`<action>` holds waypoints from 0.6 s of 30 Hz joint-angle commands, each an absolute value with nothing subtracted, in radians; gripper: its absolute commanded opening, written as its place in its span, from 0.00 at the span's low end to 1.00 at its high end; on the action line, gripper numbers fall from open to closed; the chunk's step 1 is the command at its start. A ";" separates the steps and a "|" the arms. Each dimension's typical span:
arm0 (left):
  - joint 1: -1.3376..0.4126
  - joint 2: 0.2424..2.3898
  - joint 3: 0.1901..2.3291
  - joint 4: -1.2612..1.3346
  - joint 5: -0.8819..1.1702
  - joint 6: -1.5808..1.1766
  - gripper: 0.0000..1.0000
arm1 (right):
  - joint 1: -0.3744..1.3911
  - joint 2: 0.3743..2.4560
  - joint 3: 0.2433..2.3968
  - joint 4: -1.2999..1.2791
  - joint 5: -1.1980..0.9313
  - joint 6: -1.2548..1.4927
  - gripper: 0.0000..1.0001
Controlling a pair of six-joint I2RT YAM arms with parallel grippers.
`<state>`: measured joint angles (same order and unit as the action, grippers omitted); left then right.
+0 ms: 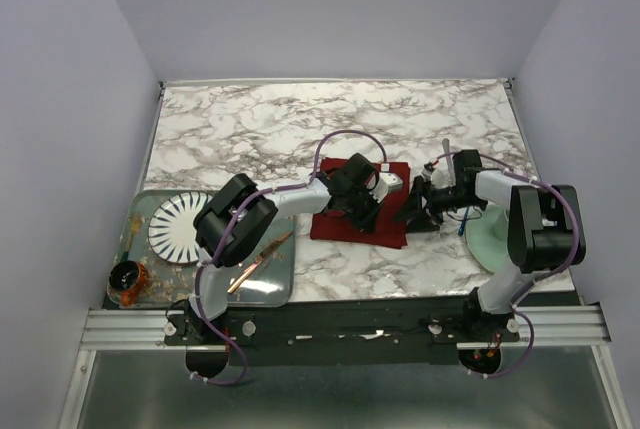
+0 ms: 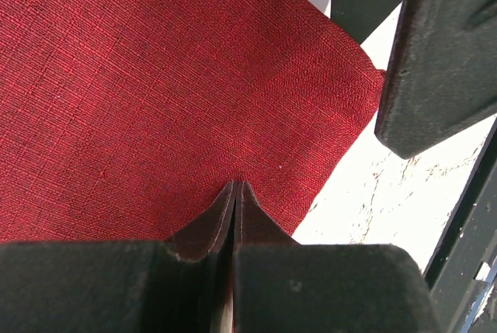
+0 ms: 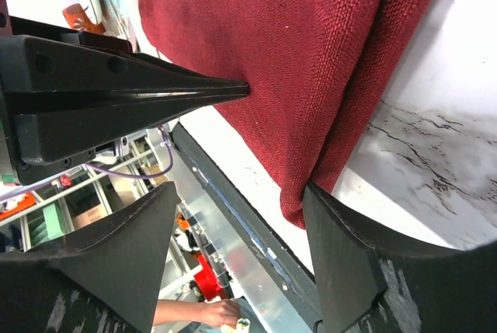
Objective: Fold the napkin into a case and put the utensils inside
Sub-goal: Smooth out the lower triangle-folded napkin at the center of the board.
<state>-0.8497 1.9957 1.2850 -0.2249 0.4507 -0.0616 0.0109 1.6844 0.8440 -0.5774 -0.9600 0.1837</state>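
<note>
Resting on the dark red napkin (image 1: 392, 232), the left arm's fingers (image 2: 326, 286) are closed at centre frame, while the right arm's fingers (image 3: 349, 263) are gaping open at the cloth's right edge on the marble counter (image 1: 300, 129).

Pale grey arms (image 1: 293, 199) carry bulky black joints. Purple cables (image 1: 345, 135) loop along them; the fingers (image 3: 357, 271) are matte black.
</note>
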 commanded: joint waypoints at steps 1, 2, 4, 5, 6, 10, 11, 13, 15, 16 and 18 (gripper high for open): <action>-0.842 2.039 1.281 -0.242 0.430 -0.057 0.07 | 0.005 1.707 0.831 -0.592 -0.965 0.175 0.74; -0.842 2.039 1.282 -0.244 0.431 -0.058 0.06 | 0.005 1.724 0.834 -0.591 -0.963 0.175 0.74; -0.841 2.039 1.282 -0.244 0.433 -0.060 0.06 | 0.005 1.767 0.847 -0.591 -0.960 0.176 0.74; -0.839 2.039 1.282 -0.242 0.433 -0.060 0.06 | 0.005 1.778 0.848 -0.592 -0.966 0.178 0.74; -0.838 2.037 1.281 -0.244 0.434 -0.061 0.06 | 0.005 1.790 0.848 -0.591 -0.966 0.181 0.74; -0.833 2.034 1.275 -0.242 0.434 -0.066 0.05 | 0.005 1.821 0.850 -0.597 -0.979 0.170 0.74; -0.833 2.034 1.273 -0.242 0.433 -0.067 0.05 | 0.005 1.819 0.851 -0.615 -0.992 0.166 0.73; -0.828 2.034 1.269 -0.239 0.428 -0.075 0.04 | 0.006 1.810 0.856 -0.646 -1.009 0.138 0.73; -0.827 2.037 1.267 -0.238 0.428 -0.078 0.04 | 0.005 1.787 0.857 -0.690 -1.025 0.121 0.71; -0.825 2.039 1.267 -0.238 0.428 -0.080 0.04 | 0.005 1.781 0.856 -0.704 -1.031 0.101 0.69; -0.825 2.045 1.275 -0.242 0.428 -0.083 0.03 | 0.005 1.782 0.859 -0.753 -1.043 0.078 0.62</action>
